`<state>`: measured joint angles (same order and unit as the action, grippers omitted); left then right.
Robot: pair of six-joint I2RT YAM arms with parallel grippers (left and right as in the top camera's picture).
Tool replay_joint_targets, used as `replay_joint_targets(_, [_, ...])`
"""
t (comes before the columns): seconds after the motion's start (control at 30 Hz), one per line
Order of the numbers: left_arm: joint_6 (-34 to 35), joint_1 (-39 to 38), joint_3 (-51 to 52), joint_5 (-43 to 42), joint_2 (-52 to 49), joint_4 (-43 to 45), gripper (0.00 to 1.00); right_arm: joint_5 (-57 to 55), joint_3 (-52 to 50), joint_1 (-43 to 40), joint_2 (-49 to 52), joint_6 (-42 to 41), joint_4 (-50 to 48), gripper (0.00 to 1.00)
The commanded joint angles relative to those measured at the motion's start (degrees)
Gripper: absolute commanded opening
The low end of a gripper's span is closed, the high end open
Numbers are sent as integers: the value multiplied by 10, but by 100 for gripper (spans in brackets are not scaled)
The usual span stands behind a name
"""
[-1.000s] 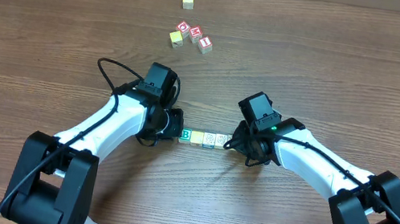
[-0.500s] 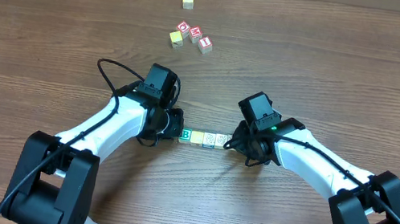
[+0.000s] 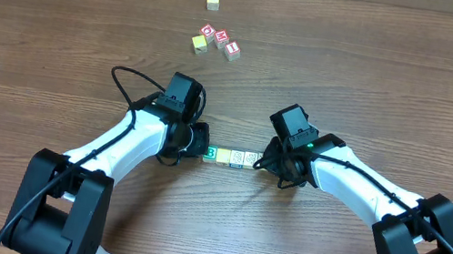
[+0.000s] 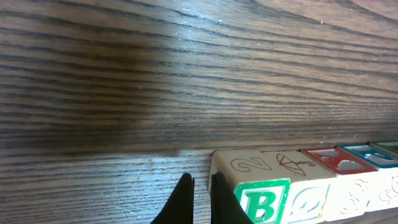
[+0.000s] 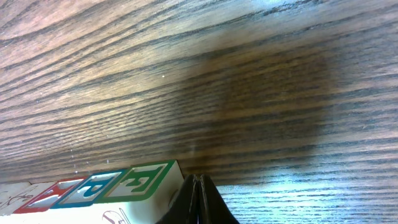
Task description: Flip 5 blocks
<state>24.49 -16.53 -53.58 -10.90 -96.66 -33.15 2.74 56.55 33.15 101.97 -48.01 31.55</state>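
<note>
The blocks stand in a straight row [image 3: 231, 156] between my two grippers, touching side to side. The green "B" block [image 3: 210, 153] is at the left end, then a yellow one [image 3: 223, 156] and cream ones [image 3: 244, 159]. My left gripper [image 3: 198, 148] is shut and empty, with its fingertips [image 4: 217, 186] right against the "B" block [image 4: 264, 199]. At the row's other end my right gripper [image 3: 265, 162] is shut and empty, pressed beside a block with a green "F" on its far side. The right gripper partly covers that end of the row from above.
At the far side of the wooden table lie three red-faced cubes [image 3: 221, 40], a yellow cube [image 3: 199, 43] next to them, and another yellow cube [image 3: 213, 0] farther back. A black cable [image 3: 128, 83] loops beside the left arm.
</note>
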Motion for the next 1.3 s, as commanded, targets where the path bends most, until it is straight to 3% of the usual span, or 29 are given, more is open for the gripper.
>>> replay_joint_targets(0.0, [11,-4,7,8,-6,2,4,0,-3,3,1,0,-2,4])
replay_joint_targets(1.07, [10,-4,2,7,-34,34,4,42,-3,3,1,-3,-2,4])
replay_joint_targets(1.27, [11,-4,2,8,-34,46,4,52,-3,9,1,-34,0,4])
